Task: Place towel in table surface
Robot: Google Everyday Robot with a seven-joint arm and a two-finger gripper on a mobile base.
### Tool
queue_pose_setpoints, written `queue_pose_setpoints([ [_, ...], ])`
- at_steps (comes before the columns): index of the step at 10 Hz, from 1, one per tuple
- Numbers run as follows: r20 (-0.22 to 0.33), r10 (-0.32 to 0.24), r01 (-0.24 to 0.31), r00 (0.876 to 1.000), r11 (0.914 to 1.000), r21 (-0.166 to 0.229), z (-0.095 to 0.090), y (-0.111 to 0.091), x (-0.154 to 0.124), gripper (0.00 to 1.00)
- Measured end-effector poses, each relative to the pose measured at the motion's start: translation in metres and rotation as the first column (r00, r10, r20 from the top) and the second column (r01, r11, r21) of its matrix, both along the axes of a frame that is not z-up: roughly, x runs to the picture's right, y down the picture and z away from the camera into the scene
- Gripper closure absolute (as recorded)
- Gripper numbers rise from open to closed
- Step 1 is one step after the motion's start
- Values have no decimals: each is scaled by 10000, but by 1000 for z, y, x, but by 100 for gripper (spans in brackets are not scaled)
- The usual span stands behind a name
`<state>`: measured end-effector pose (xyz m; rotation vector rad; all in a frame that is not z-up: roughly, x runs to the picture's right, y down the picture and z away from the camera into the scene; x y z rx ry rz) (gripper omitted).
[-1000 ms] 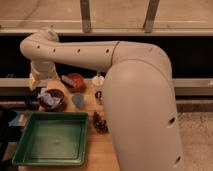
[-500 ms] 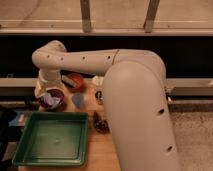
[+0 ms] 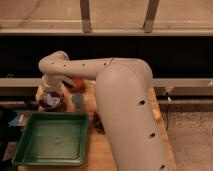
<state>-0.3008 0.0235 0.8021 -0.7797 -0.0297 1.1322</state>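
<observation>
My gripper (image 3: 50, 98) hangs down from the white arm at the left end of the wooden table (image 3: 107, 150), just beyond the far left corner of the green tray. A pale lilac-white bundle, the towel (image 3: 48, 102), lies in a dark purple bowl on the table, below the open gripper. The towel is not held. The big white arm (image 3: 120, 100) crosses the middle of the view and hides much of the table.
A green tray (image 3: 50, 137) fills the near left of the table. A red-orange bowl (image 3: 77, 83) and a small blue cup (image 3: 78, 100) stand right of the gripper. A dark object (image 3: 97, 123) lies beside the tray. Blue items (image 3: 15, 119) sit off the left edge.
The arm's elbow has swung to the left and down. The gripper has come down towards the pale bundle by the tray's far corner.
</observation>
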Motion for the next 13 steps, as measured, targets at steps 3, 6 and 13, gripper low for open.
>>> queue_pose_setpoints([
  [3, 160, -26, 22, 9999, 9997, 237, 10, -9, -5, 22],
  [6, 173, -35, 31, 9998, 9997, 232, 10, -9, -6, 22],
  [13, 725, 107, -170, 9973, 9962, 855, 27, -24, -15, 22],
])
